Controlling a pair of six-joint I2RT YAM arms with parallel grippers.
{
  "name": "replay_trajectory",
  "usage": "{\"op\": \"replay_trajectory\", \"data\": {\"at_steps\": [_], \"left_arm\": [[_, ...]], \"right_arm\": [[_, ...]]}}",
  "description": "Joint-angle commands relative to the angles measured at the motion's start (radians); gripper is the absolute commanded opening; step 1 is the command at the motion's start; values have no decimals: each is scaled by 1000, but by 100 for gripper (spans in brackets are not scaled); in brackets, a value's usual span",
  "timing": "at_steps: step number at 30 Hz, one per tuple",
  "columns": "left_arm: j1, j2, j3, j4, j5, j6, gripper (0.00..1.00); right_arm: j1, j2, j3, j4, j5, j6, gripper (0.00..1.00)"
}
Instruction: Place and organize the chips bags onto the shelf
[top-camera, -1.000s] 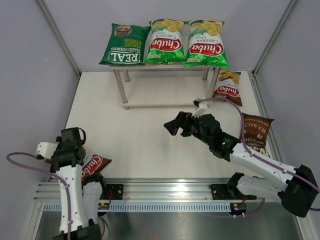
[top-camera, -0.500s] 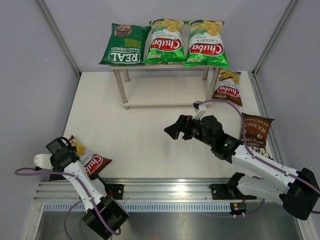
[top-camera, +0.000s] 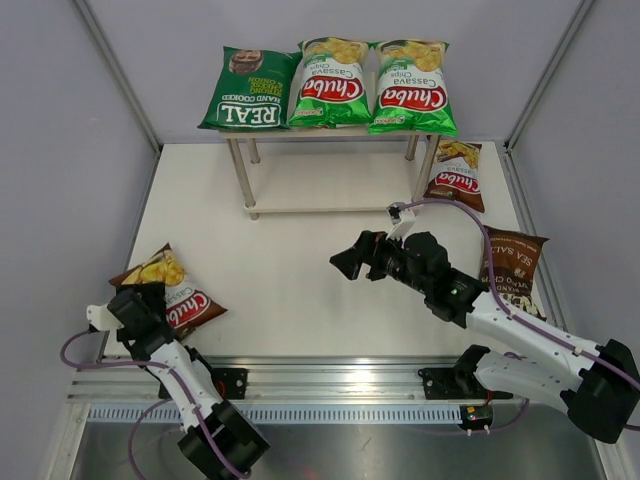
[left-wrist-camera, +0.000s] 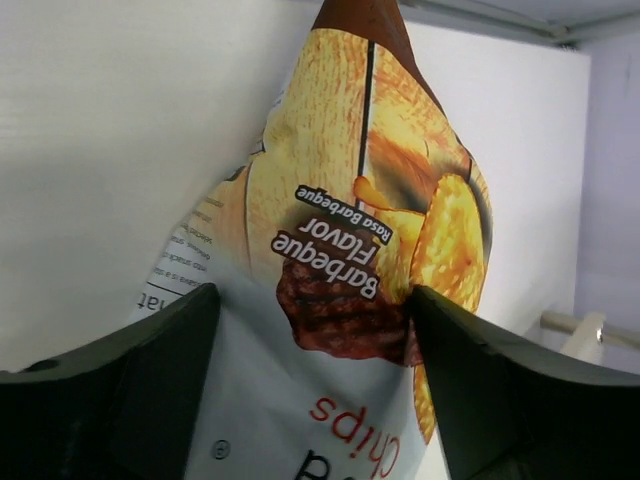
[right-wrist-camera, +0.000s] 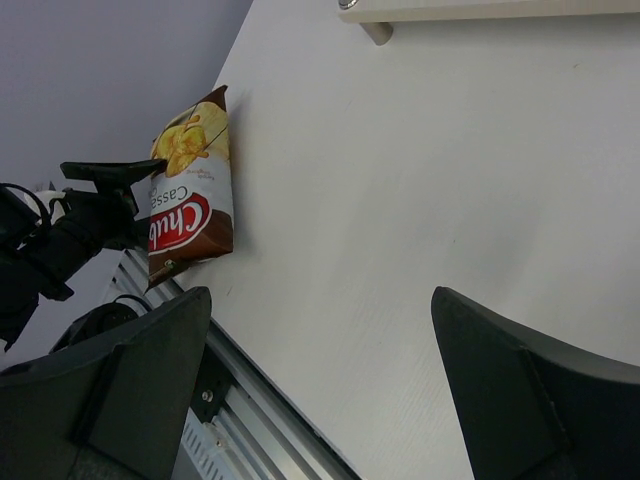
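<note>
- Chips bags (top-camera: 330, 83) cover the top board of the shelf (top-camera: 243, 172) at the far side. The dark green REAL bag (top-camera: 248, 90) is on the left, with two bright green Chuba bags (top-camera: 412, 87) edge to edge beside it. We see all three exactly where they were a second ago.
- On the table (top-camera: 300, 290), one brown-red Chuba bag (top-camera: 455, 175) lies by the shelf's right leg. The dark brown bag (top-camera: 512, 268) lies at the right edge, partly under the right arm. Neither has moved.
- We find the other brown-red bag (top-camera: 170, 290), a barbeque one, flat at the near left corner of the table. A second ago the left arm stood over it and hid all but the red logo. Now most of its face shows, including the yellow chips at its far end.
- That arm has swung down and now reaches in low from the near side, bringing the left tool (left-wrist-camera: 312, 292) to the bag's near left end.
- In the left wrist view its fingers (left-wrist-camera: 120, 390) stand wide on either side of the bag, which fills the gap. We cannot tell whether they press it.
- We see the right tool (right-wrist-camera: 320, 295) over the middle of the table, jaws spread wide with nothing between them. It has hardly shifted.
</note>
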Motion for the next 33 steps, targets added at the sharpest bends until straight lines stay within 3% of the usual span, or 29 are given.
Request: {"op": "replay_trajectory", "data": {"at_steps": [1,6,8,10,18,24,28,33], "left_arm": [[-43,-13,-68,50,143,-66,76],[-173,19,-61,76,87,-116,60],[-210,61,-41,105,87,-116,48],[-232,128,-15,127,91,-116,33],[-240,223,51,130,165,-102,2],[-238,200,77,119,235,-94,0],[-238,181,82,121,306,-103,0],[-240,72,62,133,356,-166,0]], "right_arm": [[-8,-18,23,-21,39,-38,99],[-8,-1,43,-45,100,-60,99],[-8,-1,46,-56,114,-63,99],[-8,-3,46,-56,136,-64,99],[-8,34,59,-49,160,-44,99],[-8,140,55,52,65,15,99],[-7,241,52,205,-54,89,99],[-5,410,19,411,-137,323,100]]}}
